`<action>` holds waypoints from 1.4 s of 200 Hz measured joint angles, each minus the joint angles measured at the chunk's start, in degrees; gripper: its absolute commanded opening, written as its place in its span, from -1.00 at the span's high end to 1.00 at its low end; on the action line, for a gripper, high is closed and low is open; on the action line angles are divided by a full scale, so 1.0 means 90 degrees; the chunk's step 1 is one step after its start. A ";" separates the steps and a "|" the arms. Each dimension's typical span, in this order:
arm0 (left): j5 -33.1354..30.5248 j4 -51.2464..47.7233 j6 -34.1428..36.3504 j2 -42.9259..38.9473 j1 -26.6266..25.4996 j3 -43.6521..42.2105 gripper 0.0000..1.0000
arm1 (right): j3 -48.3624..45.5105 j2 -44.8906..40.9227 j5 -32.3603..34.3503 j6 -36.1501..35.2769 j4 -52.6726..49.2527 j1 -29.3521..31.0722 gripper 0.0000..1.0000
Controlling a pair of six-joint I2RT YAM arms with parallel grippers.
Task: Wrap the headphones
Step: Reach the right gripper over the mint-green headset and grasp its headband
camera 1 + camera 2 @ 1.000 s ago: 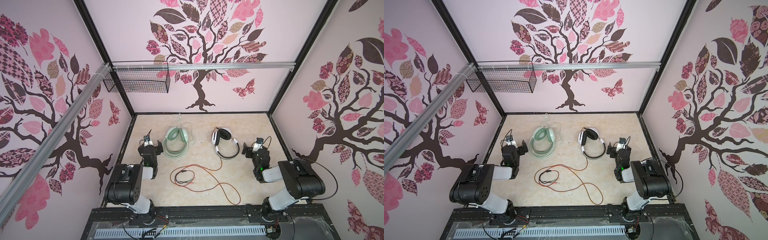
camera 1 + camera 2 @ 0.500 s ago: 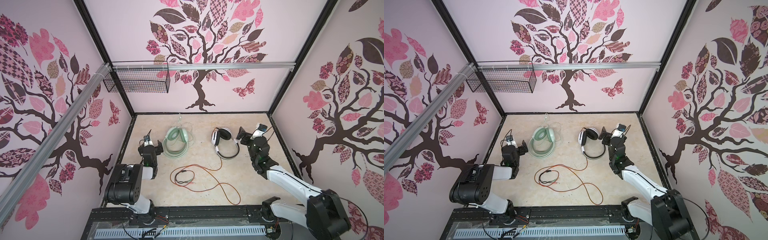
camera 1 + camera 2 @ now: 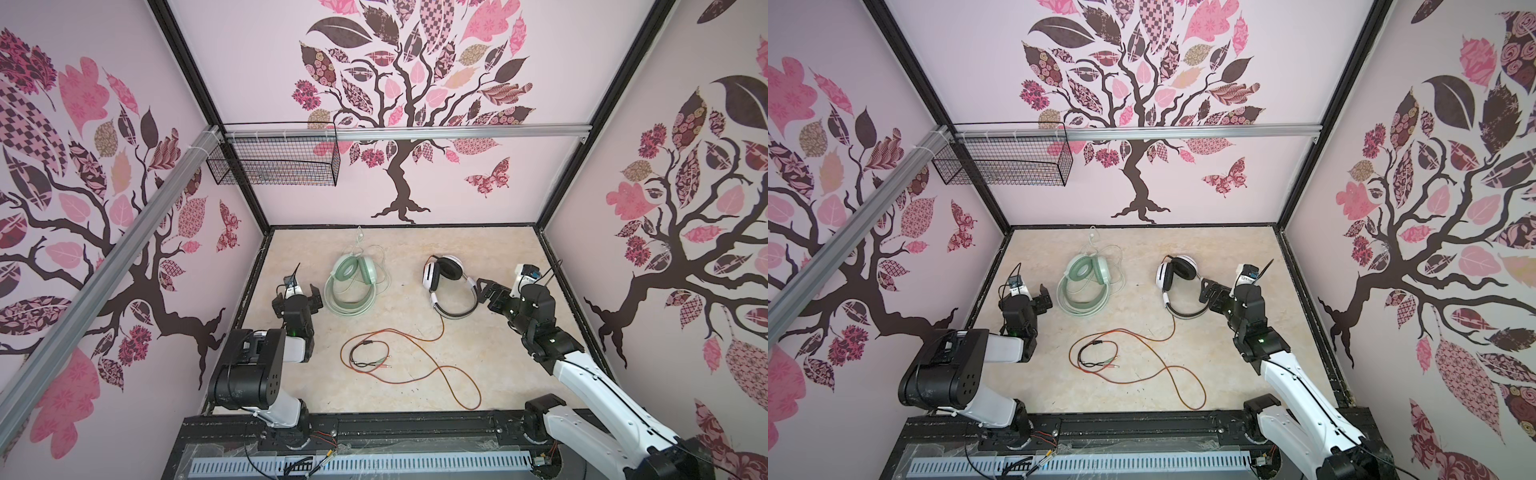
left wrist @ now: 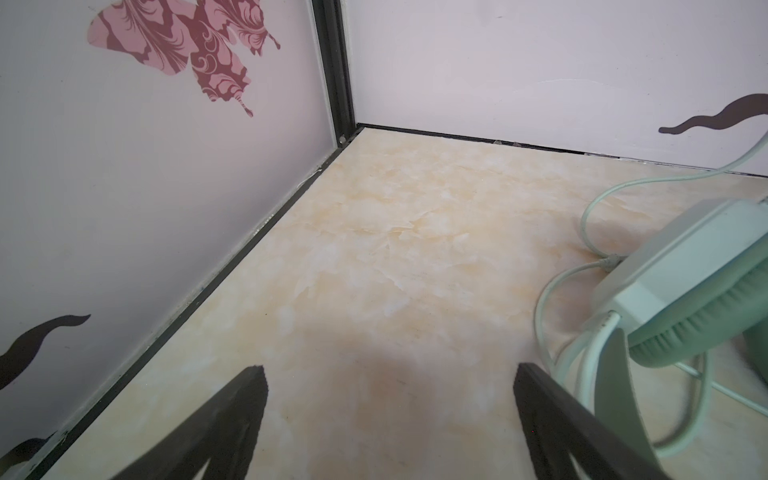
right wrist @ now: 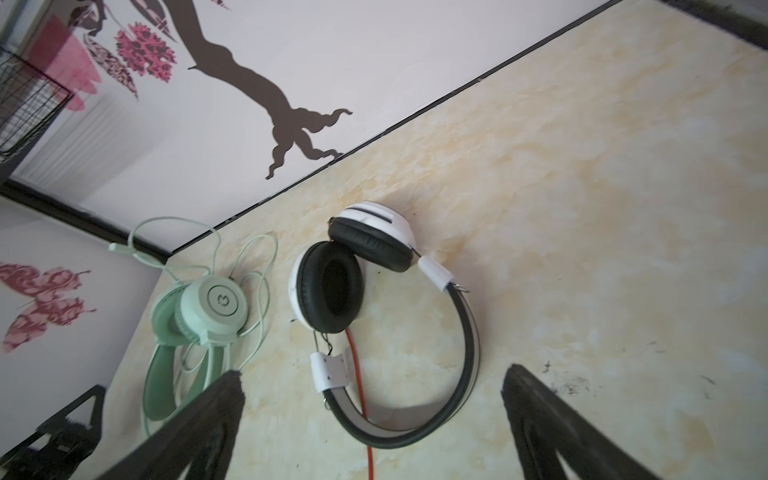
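place: robot lab work cell | walls: pale panels on three sides with tree decal (image 3: 401,187) and butterfly decal (image 3: 488,180) | frame: black corner post (image 3: 203,104), aluminium rail (image 3: 457,134) holding a wire basket (image 3: 274,166) | floor: marble-look sheet (image 3: 332,395) | rig: left arm (image 3: 253,374) and right arm (image 3: 590,386) mounted on a black base track (image 3: 415,426)

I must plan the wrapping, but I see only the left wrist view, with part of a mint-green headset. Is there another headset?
Observer: Yes, a white-and-black headset lies apart, right of the mint-green headset in both top views.
Operator: Where is its cable?
Observer: Its orange-red cable lies unwrapped in loose loops, below both headsets in a top view.
Operator: And the right tool?
Observer: The right tool is open beside that headset's band, gripping nothing.
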 measured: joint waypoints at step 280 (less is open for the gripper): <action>0.2523 -1.0970 -0.2443 -0.7473 -0.1605 0.3405 -0.93 | 1.1157 0.9823 0.0172 -0.1826 -0.3961 0.3126 -0.80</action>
